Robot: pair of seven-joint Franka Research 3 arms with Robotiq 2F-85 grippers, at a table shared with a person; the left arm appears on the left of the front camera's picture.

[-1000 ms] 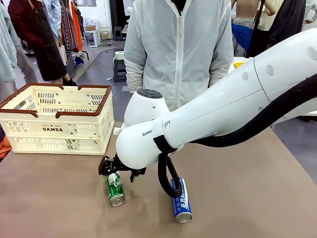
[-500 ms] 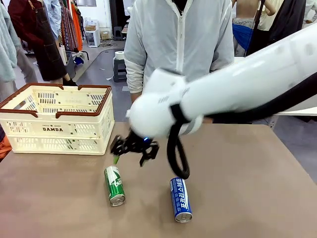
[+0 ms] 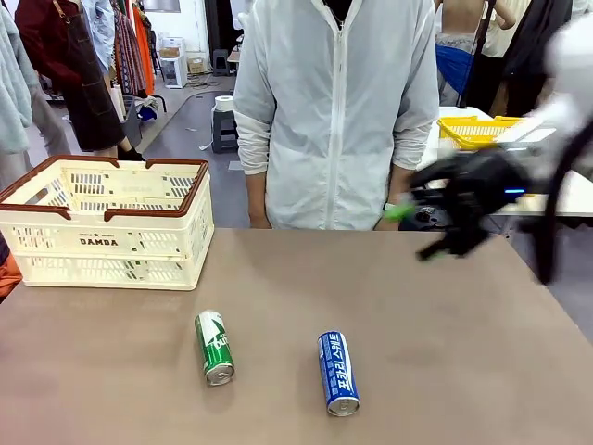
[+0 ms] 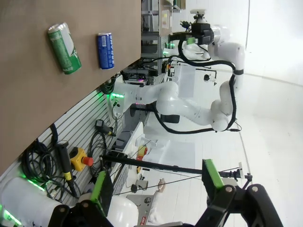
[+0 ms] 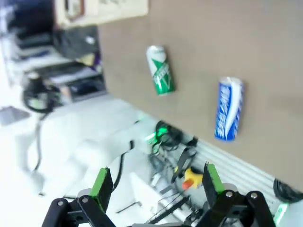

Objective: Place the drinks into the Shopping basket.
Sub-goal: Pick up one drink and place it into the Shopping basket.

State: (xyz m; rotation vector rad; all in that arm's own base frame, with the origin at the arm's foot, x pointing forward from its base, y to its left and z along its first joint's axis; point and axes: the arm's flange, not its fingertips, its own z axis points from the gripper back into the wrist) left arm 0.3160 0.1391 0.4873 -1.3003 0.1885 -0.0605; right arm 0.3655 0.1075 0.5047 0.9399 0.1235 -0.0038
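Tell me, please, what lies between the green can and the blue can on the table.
Nothing: in the front view, the table between the green can and the blue can is bare.

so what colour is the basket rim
Dark brown, on a cream-white slotted basket; it shows best in the front view.

Yellow basket (image 3: pixel 474 132) beyond brown table (image 3: pixel 463 371)
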